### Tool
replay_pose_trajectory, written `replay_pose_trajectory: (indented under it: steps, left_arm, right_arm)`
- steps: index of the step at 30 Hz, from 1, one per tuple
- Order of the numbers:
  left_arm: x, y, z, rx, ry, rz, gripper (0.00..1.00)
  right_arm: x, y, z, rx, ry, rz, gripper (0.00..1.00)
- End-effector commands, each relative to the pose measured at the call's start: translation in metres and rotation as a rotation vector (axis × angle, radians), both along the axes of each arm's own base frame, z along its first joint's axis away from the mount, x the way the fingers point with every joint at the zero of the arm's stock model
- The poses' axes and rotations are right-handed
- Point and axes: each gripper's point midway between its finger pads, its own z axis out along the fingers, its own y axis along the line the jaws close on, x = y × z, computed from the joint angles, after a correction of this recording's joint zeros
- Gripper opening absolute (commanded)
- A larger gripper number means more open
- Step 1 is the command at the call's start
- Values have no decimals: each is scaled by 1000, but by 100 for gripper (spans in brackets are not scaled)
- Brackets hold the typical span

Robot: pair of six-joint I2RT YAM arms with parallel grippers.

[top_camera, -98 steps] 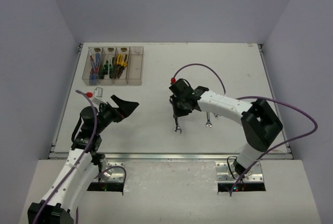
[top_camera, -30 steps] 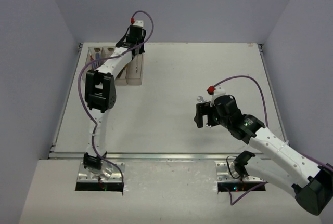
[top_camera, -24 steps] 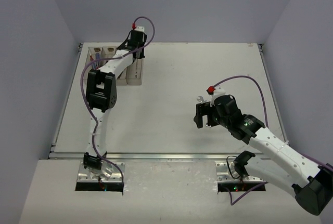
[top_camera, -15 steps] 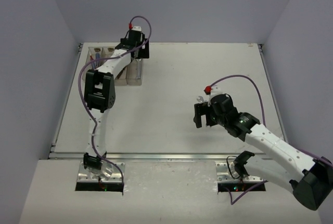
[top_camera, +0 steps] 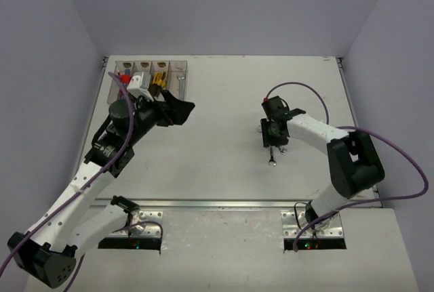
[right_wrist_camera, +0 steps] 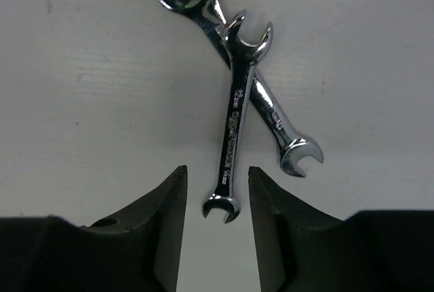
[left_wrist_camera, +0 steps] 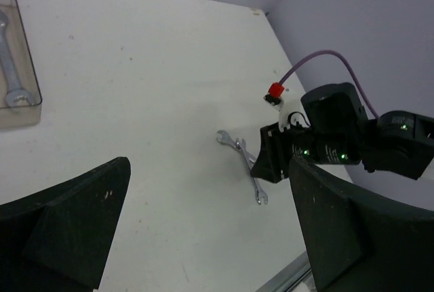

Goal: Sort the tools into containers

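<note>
Crossing wrenches [right_wrist_camera: 234, 102], stamped lettering illegible

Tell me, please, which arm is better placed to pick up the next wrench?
Right. The right gripper hangs with jaws straddling the upper wrench, which lies across a second wrench; the left gripper, open, sits near the bins, apart from both.

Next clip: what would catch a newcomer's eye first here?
Two silver wrenches lie crossed on the table right of centre, the right tool low over them with its fingers either side of the upper one's end. At the far left corner, a row of bins shows bright handles, and the left tool gapes open near its right end.
</note>
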Motion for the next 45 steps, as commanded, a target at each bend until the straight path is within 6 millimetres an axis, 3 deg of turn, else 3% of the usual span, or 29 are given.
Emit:
replay_pose_trajectory:
  steps: [1, 8, 12, 14, 18, 21, 23, 24, 26, 27, 30, 40, 44, 45]
  left_arm:
    - [-32, 20, -54, 113, 125, -1, 100]
    - [-71, 24, -36, 136, 44, -93, 100]
    - [-73, 29, -40, 153, 44, -74, 100]
    - [-73, 28, -45, 149, 49, -78, 100]
    - [-71, 22, -47, 115, 63, -90, 100]
    - [-73, 6, -53, 14, 87, -142, 100]
    - [-71, -3, -59, -45, 86, -169, 100]
    - [-67, -10, -52, -112, 67, -178, 100]
    - [-66, -22, -64, -211, 67, -217, 100]
    - [-67, -33, -53, -283, 30, -266, 100]
    - [-57, -48, -64, -367, 45, -257, 100]
    - [-46, -98, -71, -400, 77, -256, 96]
    - [-46, -110, -80, -393, 104, -270, 73]
    - [-46, -112, -81, -392, 107, -272, 73]
  right_arm:
    - [18, -10, -13, -60, 48, -13, 39]
    - [30, -11, -35, -83, 108, -16, 32]
    - [23, -14, -54, -86, 172, -18, 21]
    - [18, -12, -62, -73, 205, -17, 6]
    - [14, -3, -61, -15, 213, -3, 0]
    - [21, 16, -22, 80, 88, 19, 0]
    - [14, 33, -7, 130, 41, 67, 0]
    - [16, 44, 13, 172, -30, 96, 0]
    - [9, 63, 34, 231, -100, 157, 0]
    - [3, 80, 47, 265, -141, 221, 0]
    - [-17, 117, 74, 309, -220, 367, 0]
    - [-61, 183, 142, 528, -410, 590, 0]
    - [-72, 195, 155, 557, -422, 640, 0]
    - [-72, 196, 154, 555, -422, 641, 0]
